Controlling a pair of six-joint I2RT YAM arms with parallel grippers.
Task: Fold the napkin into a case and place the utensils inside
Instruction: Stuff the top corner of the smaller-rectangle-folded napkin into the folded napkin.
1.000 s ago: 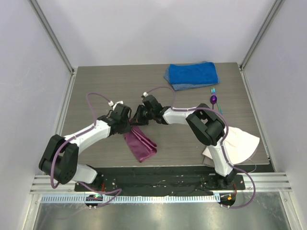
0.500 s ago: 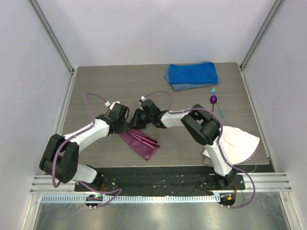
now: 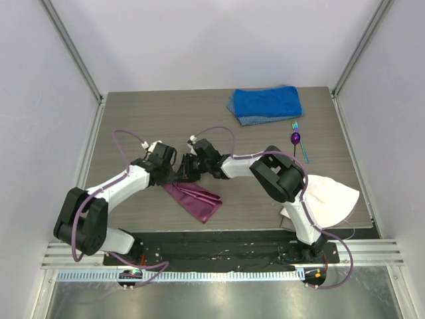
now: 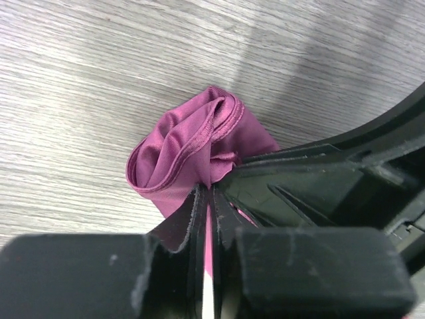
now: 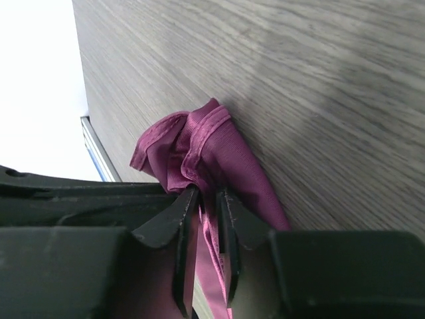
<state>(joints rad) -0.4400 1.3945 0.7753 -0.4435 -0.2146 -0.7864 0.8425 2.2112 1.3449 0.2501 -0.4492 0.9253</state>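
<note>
The magenta napkin (image 3: 196, 199) lies as a narrow folded strip on the table in front of the arm bases, its far end bunched up (image 4: 186, 139). My left gripper (image 3: 172, 175) is shut on that bunched end, with cloth pinched in the thin slit between its tips (image 4: 207, 191). My right gripper (image 3: 186, 171) faces it at the same end. Its tips (image 5: 207, 196) stand slightly apart, and a fold of the napkin (image 5: 222, 149) hangs loosely between them. The purple spoon (image 3: 295, 138) and the teal fork (image 3: 303, 149) lie at the far right.
A folded blue towel (image 3: 265, 103) lies at the back right of the table. A white cloth (image 3: 330, 198) sits at the right front beside the right arm's base. White walls and metal rails close in the table on three sides.
Both grippers have shifted left with the napkin's far end, swinging the strip to a flatter angle. The right jaws have eased apart, and the left jaws have loosened slightly.
</note>
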